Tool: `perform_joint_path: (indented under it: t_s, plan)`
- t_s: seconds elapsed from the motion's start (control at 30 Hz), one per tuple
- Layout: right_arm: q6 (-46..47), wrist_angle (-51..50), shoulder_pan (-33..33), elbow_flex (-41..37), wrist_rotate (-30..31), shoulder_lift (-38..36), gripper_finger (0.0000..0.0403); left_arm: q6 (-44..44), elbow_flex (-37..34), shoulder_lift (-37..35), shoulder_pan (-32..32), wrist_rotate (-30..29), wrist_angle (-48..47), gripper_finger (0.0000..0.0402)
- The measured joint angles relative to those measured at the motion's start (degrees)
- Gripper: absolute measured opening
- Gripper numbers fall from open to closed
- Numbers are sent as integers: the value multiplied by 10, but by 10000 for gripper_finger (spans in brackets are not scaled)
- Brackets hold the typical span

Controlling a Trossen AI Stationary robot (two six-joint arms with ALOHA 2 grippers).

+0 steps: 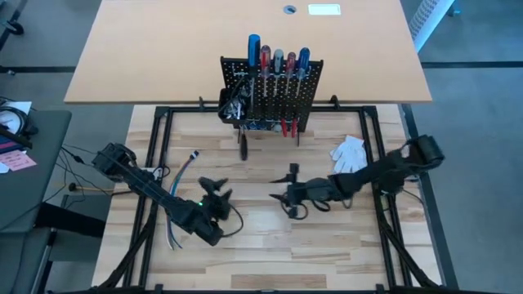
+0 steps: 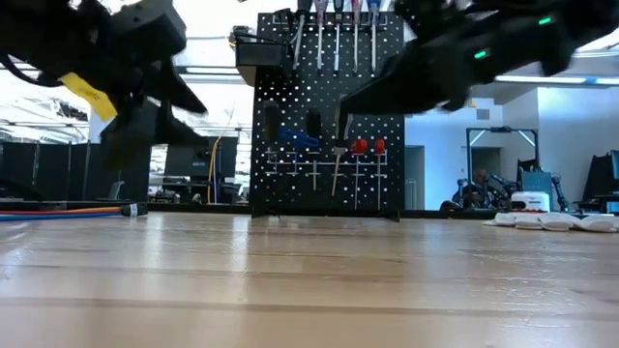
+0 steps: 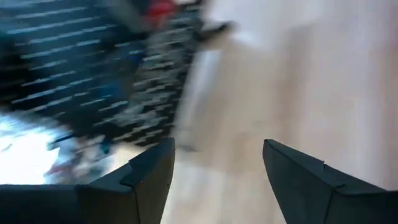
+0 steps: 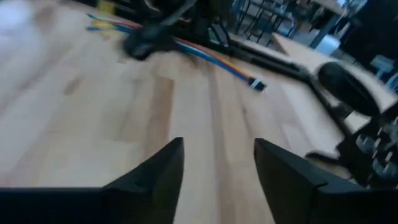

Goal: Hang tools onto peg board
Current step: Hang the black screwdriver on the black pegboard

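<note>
The black peg board (image 1: 274, 94) stands upright at the table's far middle. Several screwdrivers (image 1: 278, 59) with blue, red and grey handles stick down through its top rail. Red-handled pliers (image 2: 368, 147) and a blue-handled tool (image 2: 300, 140) hang on its face. My left gripper (image 1: 216, 191) hovers open over the table's middle, left of centre, with nothing between its fingers (image 3: 217, 146). My right gripper (image 1: 286, 189) hovers open just right of it, also holding nothing (image 4: 219, 144). The two grippers face each other, a short way apart.
A white glove (image 1: 350, 153) lies at the right, beyond my right arm. A bundle of coloured cables (image 1: 176, 175) lies at the left beside my left arm. A black bin (image 1: 233, 104) hangs at the peg board's left side. Bare wood lies in front of the peg board.
</note>
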Motion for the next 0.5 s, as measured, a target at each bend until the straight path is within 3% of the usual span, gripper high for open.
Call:
perform_joint_path:
  t_s: [0.1, 0.23, 0.33, 0.5]
  plan:
    - [-74, 18, -23, 43, -2, 51, 242, 101, -16, 0, 4, 79, 124, 237]
    - [-174, 18, -41, 111, 19, 110, 268, 112, -39, -2, -2, 76, 186, 237]
    - [-240, 19, -58, 164, 26, 150, 270, 31, -75, -19, -28, 14, 183, 237]
    - [-322, 21, -90, 258, 50, 215, 270, -179, -159, -57, -105, -94, 184, 237]
